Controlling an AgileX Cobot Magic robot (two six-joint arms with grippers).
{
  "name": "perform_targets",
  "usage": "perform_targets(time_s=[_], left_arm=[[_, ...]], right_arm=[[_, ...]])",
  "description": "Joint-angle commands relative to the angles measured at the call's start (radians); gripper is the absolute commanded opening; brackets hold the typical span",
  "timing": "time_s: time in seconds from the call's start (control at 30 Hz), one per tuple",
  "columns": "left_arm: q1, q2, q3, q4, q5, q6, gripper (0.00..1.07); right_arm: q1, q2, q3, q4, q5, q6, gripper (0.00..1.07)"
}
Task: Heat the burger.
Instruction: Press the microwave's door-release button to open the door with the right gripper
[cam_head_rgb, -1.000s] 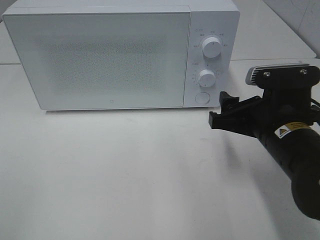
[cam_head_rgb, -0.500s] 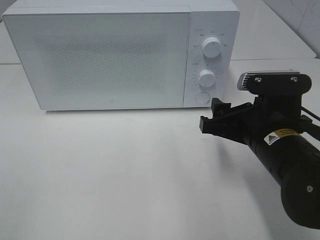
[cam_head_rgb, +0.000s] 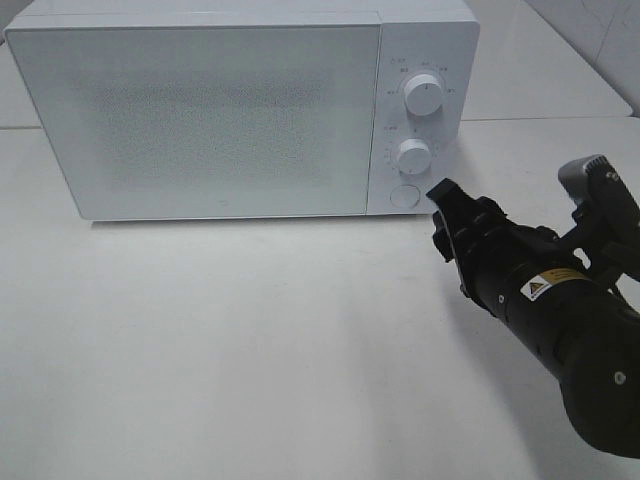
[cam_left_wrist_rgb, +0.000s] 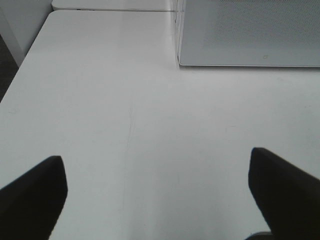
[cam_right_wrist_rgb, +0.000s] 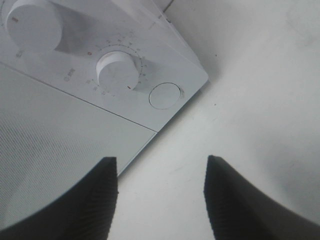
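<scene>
White microwave (cam_head_rgb: 200, 110) stands shut on the worktop (cam_head_rgb: 250, 340) as the right gripper (cam_head_rgb: 445, 205), fingers apart and holding nothing, noses toward the round button (cam_head_rgb: 403, 196) under the lower dial (cam_head_rgb: 412, 155). A square, centred press with one fingertip looks the surest way to work it. The left gripper (cam_left_wrist_rgb: 157, 167) hangs wide open over the worktop. The burger is nowhere in view; whether it sits inside cannot be told.
</scene>
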Motion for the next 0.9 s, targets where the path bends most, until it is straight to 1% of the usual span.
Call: perform_targets(time_s=[0.03,0.07,0.1,0.17,0.2,0.23,0.27,0.3,0.33,0.37,0.43,0.47,0.5,0.63,0.9], left_arm=[[-0.001,-0.018,0.002,0.003,-0.014,-0.003,0.93],[-0.001,-0.018,0.002,0.003,-0.014,-0.003,0.93],[-0.001,-0.018,0.002,0.003,-0.014,-0.003,0.93],[-0.001,-0.018,0.002,0.003,-0.014,-0.003,0.93],[-0.001,-0.018,0.002,0.003,-0.014,-0.003,0.93],[-0.001,-0.018,0.002,0.003,-0.014,-0.003,0.93],[-0.001,-0.018,0.002,0.003,-0.014,-0.003,0.93],[-0.001,-0.018,0.002,0.003,-0.014,-0.003,0.93],[-0.001,-0.018,0.002,0.003,-0.014,-0.003,0.93],[-0.001,-0.018,0.002,0.003,-0.014,-0.003,0.93],[-0.001,-0.018,0.002,0.003,-0.014,-0.003,0.93],[-0.001,-0.018,0.002,0.003,-0.014,-0.003,0.93],[-0.001,-0.018,0.002,0.003,-0.014,-0.003,0.93],[-0.001,-0.018,0.002,0.003,-0.014,-0.003,0.93],[-0.001,-0.018,0.002,0.003,-0.014,-0.003,0.93]], right_arm=[[0.004,-0.004,-0.01,-0.012,0.018,0.156,0.45],[0.004,-0.004,-0.01,-0.014,0.019,0.197,0.42],[0.004,-0.004,-0.01,-0.014,0.019,0.197,0.42],[0.004,-0.004,-0.01,-0.014,0.021,0.351,0.3],[0.004,-0.004,-0.01,-0.014,0.021,0.351,0.3],[0.004,-0.004,-0.01,-0.014,0.023,0.378,0.27],[0.004,-0.004,-0.01,-0.014,0.023,0.378,0.27],[0.004,-0.004,-0.01,-0.014,0.022,0.421,0.2],[0.004,-0.004,-0.01,-0.014,0.024,0.461,0.16],[0.004,-0.004,-0.01,-0.014,0.024,0.461,0.16],[0.004,-0.004,-0.01,-0.013,0.027,0.526,0.03],[0.004,-0.004,-0.01,-0.013,0.027,0.526,0.03],[0.004,-0.004,-0.01,-0.012,0.027,0.547,0.0],[0.003,-0.004,-0.01,0.0,0.027,0.601,0.0],[0.0,0.0,-0.011,0.048,0.023,0.604,0.0]])
